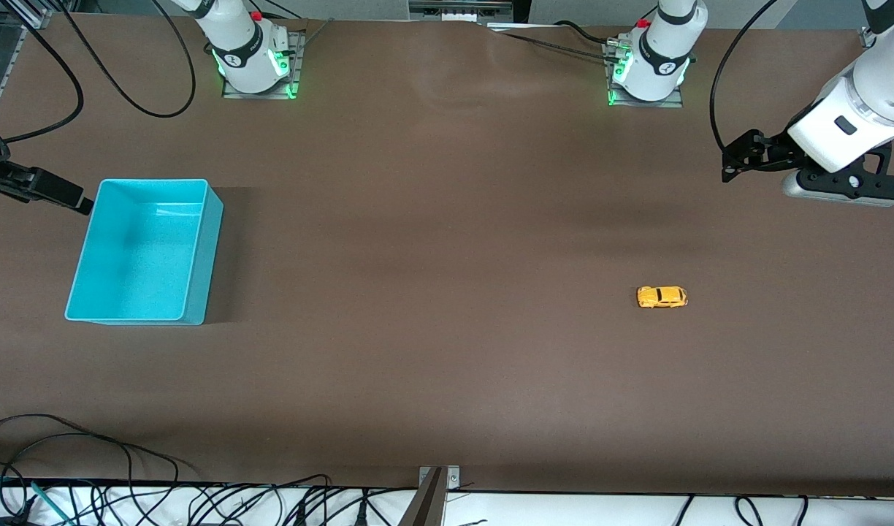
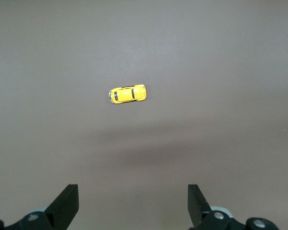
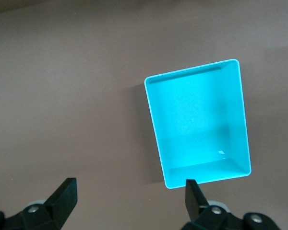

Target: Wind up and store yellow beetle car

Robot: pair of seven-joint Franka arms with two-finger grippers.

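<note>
Brown table (image 1: pixel 447 292) held the car (image 1: pixel 662 296) alone toward the left arm's end, well apart from the bin (image 1: pixel 144 252); with left gripper (image 2: pixel 133 203) and right gripper (image 3: pixel 129 201) both spread wide aloft, I feared nudging so tiny a toy into rolling off.

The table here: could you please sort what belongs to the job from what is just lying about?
For the job:
- yellow beetle car, toward the left arm's end
- turquoise bin, holding nothing
- left gripper, open above the table
- right gripper, open beside the bin

Just lying about:
- cables along the table's near edge
</note>
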